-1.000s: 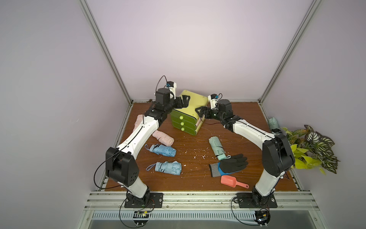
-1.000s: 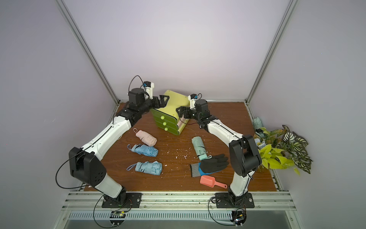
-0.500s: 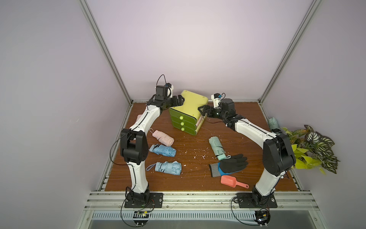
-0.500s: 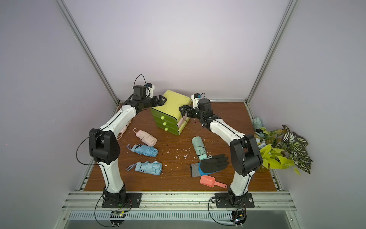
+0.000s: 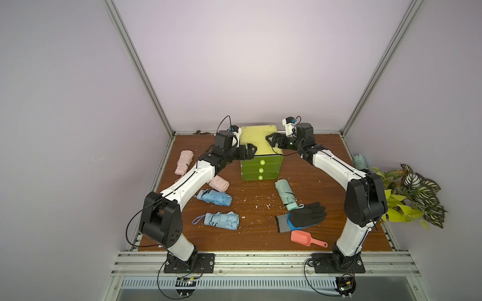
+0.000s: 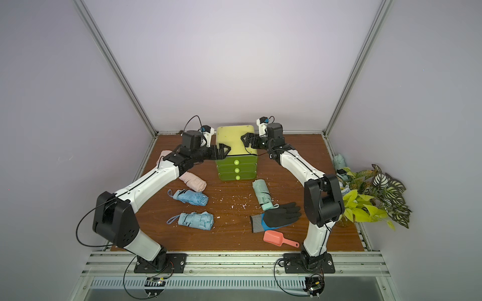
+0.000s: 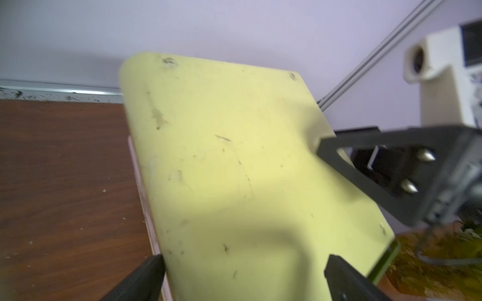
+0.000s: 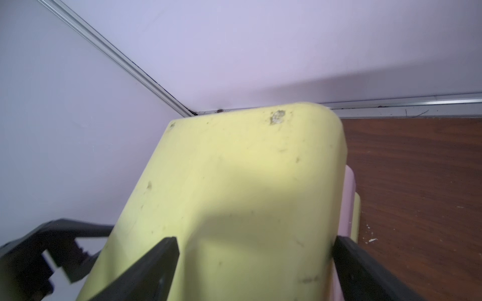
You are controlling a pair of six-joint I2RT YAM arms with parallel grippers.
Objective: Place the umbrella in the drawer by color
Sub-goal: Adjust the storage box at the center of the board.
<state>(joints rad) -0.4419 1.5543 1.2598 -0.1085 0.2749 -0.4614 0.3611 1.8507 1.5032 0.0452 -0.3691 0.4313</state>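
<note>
A green three-drawer unit [image 5: 260, 170] [image 6: 236, 169] with a pale yellow top [image 7: 221, 156] [image 8: 247, 169] stands at the back middle, all drawers shut. My left gripper [image 5: 252, 152] [image 7: 242, 271] is open at its front left top corner, one finger beside the edge. My right gripper [image 5: 270, 139] [image 8: 255, 250] is open over the top's right side. Folded umbrellas lie on the table: two pink [image 5: 185, 161] [image 5: 219, 183], two blue [image 5: 215, 196] [image 5: 223, 220] and a mint green one [image 5: 285, 194]. Neither gripper holds an umbrella.
A black and blue glove [image 5: 303, 216] and a coral scoop [image 5: 305, 237] lie at the front right. A leafy plant [image 5: 412, 198] and another pale green bundle [image 5: 360, 161] sit beyond the table's right edge. White crumbs dot the brown table [image 5: 260, 232].
The drawer unit stood turned at an angle; it now faces squarely forward. Both grippers stayed at its top and shifted with it, the left arm swinging round.
</note>
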